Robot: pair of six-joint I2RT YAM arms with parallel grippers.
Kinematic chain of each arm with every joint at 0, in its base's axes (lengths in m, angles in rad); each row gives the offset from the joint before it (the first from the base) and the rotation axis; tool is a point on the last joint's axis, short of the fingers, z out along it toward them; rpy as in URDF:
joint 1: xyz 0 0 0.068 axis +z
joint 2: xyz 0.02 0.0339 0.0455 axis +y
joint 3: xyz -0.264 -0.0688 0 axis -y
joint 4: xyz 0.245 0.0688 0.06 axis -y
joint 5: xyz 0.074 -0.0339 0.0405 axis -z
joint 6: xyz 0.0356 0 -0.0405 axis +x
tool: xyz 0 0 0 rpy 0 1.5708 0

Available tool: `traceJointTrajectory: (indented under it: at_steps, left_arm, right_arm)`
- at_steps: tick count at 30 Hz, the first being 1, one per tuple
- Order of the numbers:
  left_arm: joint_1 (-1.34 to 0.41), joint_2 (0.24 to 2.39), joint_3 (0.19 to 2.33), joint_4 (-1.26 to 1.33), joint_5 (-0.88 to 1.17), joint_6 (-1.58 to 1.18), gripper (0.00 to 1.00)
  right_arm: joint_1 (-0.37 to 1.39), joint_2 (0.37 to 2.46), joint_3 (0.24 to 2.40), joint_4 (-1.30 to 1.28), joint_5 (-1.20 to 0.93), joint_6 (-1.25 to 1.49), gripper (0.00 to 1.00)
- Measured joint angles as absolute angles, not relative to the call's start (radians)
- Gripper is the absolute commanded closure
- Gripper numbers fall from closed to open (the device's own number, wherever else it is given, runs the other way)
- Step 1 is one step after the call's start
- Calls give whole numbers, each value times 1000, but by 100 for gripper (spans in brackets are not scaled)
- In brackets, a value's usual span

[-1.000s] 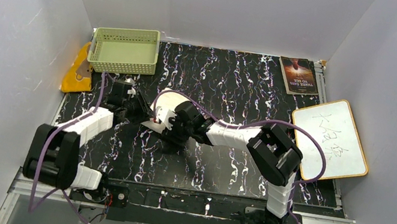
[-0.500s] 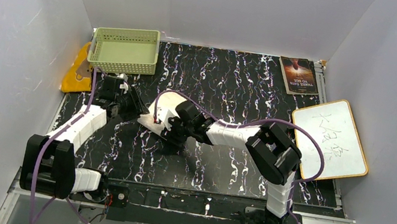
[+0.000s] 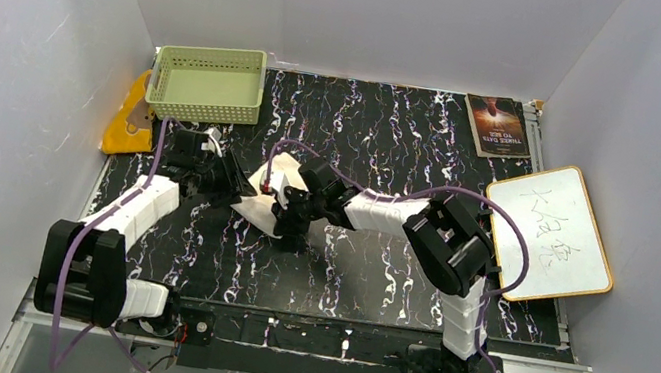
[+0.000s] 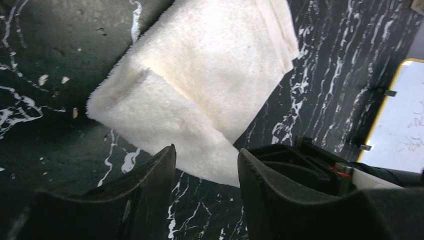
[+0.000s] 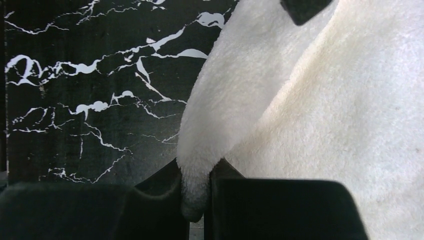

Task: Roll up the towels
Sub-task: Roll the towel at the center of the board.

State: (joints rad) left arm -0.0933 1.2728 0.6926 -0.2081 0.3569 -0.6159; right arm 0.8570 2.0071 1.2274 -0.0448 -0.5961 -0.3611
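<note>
The cream-white towel [image 3: 259, 199] lies partly folded on the black marbled table, between my two grippers. In the right wrist view its fluffy near edge [image 5: 220, 125] is bunched into a fold, and my right gripper [image 5: 196, 180] is shut on that fold. My left gripper [image 4: 206, 152] stands open just short of the towel's [image 4: 210, 85] left side, with nothing between its fingers. From above, the left gripper [image 3: 232, 175] sits at the towel's left and the right gripper [image 3: 287, 212] at its near right. The orange-yellow towel [image 3: 130, 114] lies at the far left, half under the basket's corner.
A pale green slotted basket [image 3: 203, 104] stands at the back left. A dark book [image 3: 497, 125] lies at the back right, and a whiteboard [image 3: 550, 231] rests on the table's right edge. White walls close in three sides.
My right gripper has shut on the cream towel's near edge. My left gripper has opened wider and shifted slightly beside the towel's left side.
</note>
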Motion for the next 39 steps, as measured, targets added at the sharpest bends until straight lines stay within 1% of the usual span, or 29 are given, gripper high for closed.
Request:
traceJointTrajectory:
  at_steps: [6, 13, 14, 15, 16, 17, 22, 25, 26, 28, 34, 39]
  left_arm:
    - [-93, 1312, 714, -131, 433, -645, 51]
    - [-86, 1482, 694, 57, 464, -708, 52]
    - [-86, 1503, 682, 77, 464, -715, 52]
    - [-86, 1518, 671, 94, 463, -719, 52]
    - [-84, 1533, 656, 113, 461, -723, 52]
    - [-84, 1544, 644, 134, 460, -728, 52]
    - [-81, 1556, 617, 216, 456, -741, 52]
    - [-81, 1567, 617, 246, 455, -747, 52]
    - [-81, 1568, 617, 251, 453, -748, 52]
    - [-81, 1571, 617, 255, 451, -749, 52]
    - [-81, 1581, 620, 263, 453, -752, 53]
    - [-81, 1596, 629, 274, 457, -753, 53]
  right_arm:
    - [840, 2039, 1235, -14, -694, -316, 100]
    - [828, 2070, 1248, 26, -764, -274, 100]
    - [828, 2070, 1248, 27, -766, -269, 96]
    - [828, 2071, 1248, 29, -767, -263, 83]
    - [825, 2071, 1248, 29, -767, -258, 75]
    - [823, 2071, 1247, 29, -767, -252, 70]
    - [824, 2059, 1245, 23, -762, -233, 53]
    - [823, 2030, 1243, 4, -690, -241, 49]
    - [823, 2015, 1242, -4, -659, -247, 41]
    - [822, 1979, 1240, -23, -599, -262, 33]
    - [852, 1841, 1244, -45, -406, -368, 32]
    - [956, 1853, 1301, -81, -295, -451, 32]
